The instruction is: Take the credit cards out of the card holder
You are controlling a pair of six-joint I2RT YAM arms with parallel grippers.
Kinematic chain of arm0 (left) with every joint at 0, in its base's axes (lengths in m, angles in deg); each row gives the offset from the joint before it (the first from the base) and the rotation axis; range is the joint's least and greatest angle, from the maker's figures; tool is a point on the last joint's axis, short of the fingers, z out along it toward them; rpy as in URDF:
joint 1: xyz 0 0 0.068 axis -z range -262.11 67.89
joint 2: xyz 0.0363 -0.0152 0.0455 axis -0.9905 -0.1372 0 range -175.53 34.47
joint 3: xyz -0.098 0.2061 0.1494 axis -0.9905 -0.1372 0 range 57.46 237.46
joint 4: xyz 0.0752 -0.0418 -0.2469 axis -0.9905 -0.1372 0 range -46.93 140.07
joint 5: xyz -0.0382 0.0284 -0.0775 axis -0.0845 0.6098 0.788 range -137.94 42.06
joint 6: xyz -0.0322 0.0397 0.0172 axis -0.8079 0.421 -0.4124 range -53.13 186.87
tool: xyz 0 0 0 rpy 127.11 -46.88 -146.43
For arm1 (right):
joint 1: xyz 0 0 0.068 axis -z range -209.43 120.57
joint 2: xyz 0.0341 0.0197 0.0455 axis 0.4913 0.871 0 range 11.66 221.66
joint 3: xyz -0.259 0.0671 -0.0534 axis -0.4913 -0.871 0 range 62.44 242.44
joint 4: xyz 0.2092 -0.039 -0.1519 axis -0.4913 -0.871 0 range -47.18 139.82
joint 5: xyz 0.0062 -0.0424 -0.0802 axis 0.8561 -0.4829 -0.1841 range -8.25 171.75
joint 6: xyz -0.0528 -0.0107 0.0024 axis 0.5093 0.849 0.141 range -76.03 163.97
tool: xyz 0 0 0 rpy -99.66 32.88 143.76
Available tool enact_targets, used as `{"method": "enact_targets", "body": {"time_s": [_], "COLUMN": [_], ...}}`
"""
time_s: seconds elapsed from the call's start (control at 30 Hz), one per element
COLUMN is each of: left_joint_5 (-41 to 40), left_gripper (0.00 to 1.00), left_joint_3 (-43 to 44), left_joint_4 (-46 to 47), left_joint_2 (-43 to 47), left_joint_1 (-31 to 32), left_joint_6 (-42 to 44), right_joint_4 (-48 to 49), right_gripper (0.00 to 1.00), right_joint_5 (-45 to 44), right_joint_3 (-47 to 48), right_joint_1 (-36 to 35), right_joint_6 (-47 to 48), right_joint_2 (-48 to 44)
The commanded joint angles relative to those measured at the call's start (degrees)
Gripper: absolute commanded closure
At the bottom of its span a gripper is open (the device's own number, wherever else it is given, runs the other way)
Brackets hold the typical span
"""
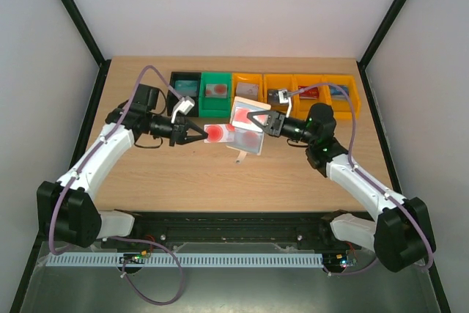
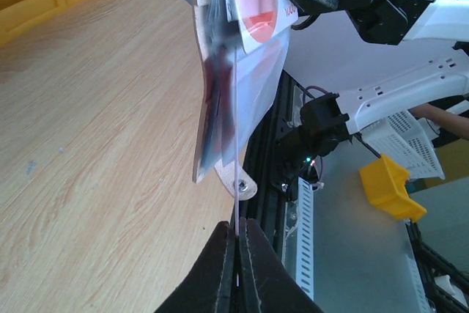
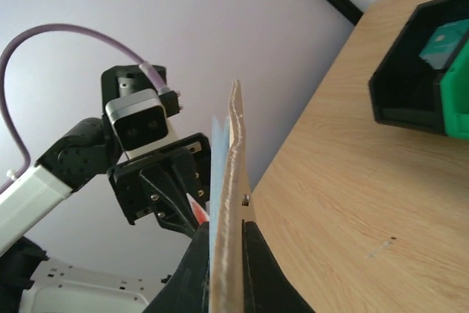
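1. Step in hand, as judged: draw the white-and-red card (image 1: 216, 133) leftward out of the card holder (image 1: 245, 139). Pull slowly in the sleeve's plane with no twist, so the sleeve is not dragged along.
2. Right gripper (image 1: 258, 120) was clamped shut on the holder's right edge, holding it up at a tilt above the table (image 1: 146, 177). It should brace against the pull.
3. Left gripper (image 1: 201, 135) was pinched shut on the card's left edge.
4. Holder was mid-table, between the two grippers. The card touched the left fingertips, and its right end met the holder.

- Behind card holder (image 1: 248, 128): bin row (image 1: 264, 91) blocks far side.
- Holder's left: left gripper (image 1: 204, 135) pinching credit card (image 1: 215, 133); its right: right gripper (image 1: 258, 120) clamping holder.
- In front of holder: bare table (image 1: 242, 181), free passage.
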Motion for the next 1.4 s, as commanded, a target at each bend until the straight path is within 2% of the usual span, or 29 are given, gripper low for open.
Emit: {"method": "enact_targets", "body": {"time_s": [0.0,0.2,0.3,0.47,0.6,0.83,0.93,1.13,1.37], "left_joint_5": [-1.6,-7.3,-13.5,-28.2,-33.0,-35.9,-36.5,-39.3,-38.7], "left_gripper": [0.98,0.98,0.98,0.98,0.98,0.98,0.98,0.98,0.98], "left_joint_3": [0.8,5.0,8.8,22.1,33.3,50.7,55.1,58.9,61.5], "left_joint_4": [1.4,3.0,4.9,1.9,-1.2,-4.6,-4.8,-4.3,-4.0], "left_joint_2": [0.9,-2.8,-7.5,-21.3,-31.9,-47.7,-52.5,-57.7,-61.8], "left_joint_1": [-2.0,-5.2,-5.2,-5.0,-3.8,-1.8,-1.2,-0.8,-0.6], "left_joint_6": [-1.8,-6.5,-9.9,-13.1,-13.3,-14.6,-15.3,-15.6,-15.8], "right_joint_4": [-1.8,-3.0,-2.9,-5.6,-7.7,-8.3,-8.9,-9.2,-9.6], "right_gripper": [0.98,0.98,0.98,0.98,0.98,0.98,0.99,0.98,0.98], "right_joint_5": [1.7,3.8,5.4,7.0,7.7,9.1,9.3,9.5,9.3], "right_joint_3": [0.4,0.7,1.7,5.2,7.8,8.9,9.1,9.9,10.1], "right_joint_1": [3.4,7.9,9.7,10.9,11.0,11.4,11.6,11.7,11.7], "right_joint_6": [1.6,1.3,1.3,3.7,6.2,7.2,8.0,8.3,8.6], "right_joint_2": [-2.7,-3.0,-1.8,1.4,3.6,6.0,6.2,7.3,8.2]}}
